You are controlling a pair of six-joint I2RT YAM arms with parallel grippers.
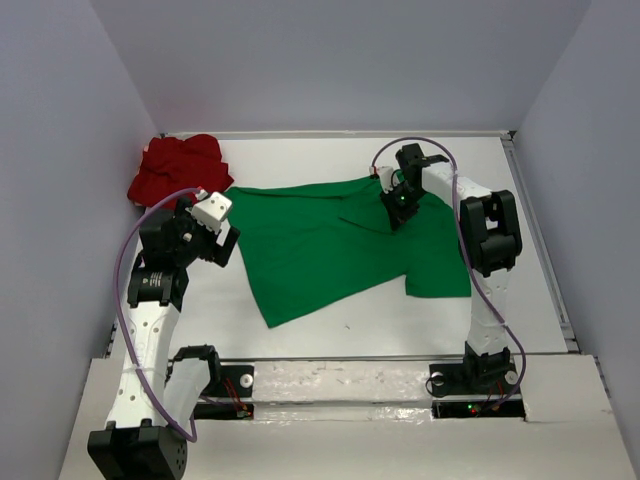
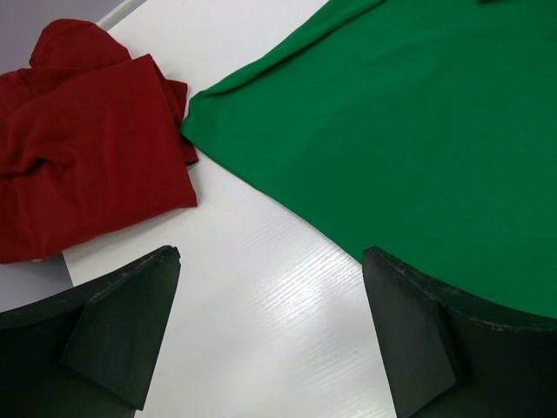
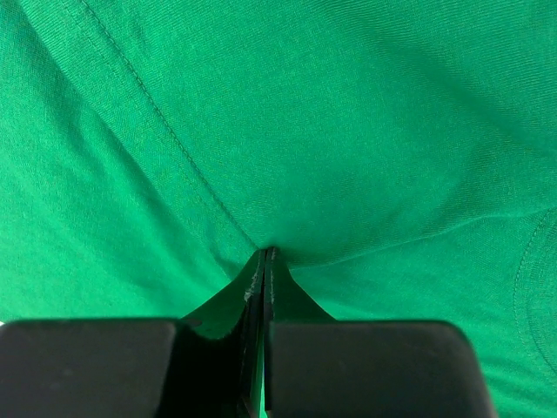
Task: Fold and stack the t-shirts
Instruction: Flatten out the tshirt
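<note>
Green cloth filled the right wrist view, hiding all but the right gripper (image 3: 265, 258), pinched on a fold of the green t-shirt (image 1: 330, 245) spread at centre. The red t-shirt (image 1: 175, 170) lay crumpled at ten o'clock, near the wide-open left gripper (image 2: 270, 261).

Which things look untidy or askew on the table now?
The red t-shirt lies crumpled in a heap at the far left corner. The green t-shirt is spread but askew, one part folded over itself, and the right gripper pinches its cloth. Nothing looks damaged.

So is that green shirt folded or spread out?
Spread out: the green t-shirt lies wide and mostly flat on the table, unfolded.
</note>
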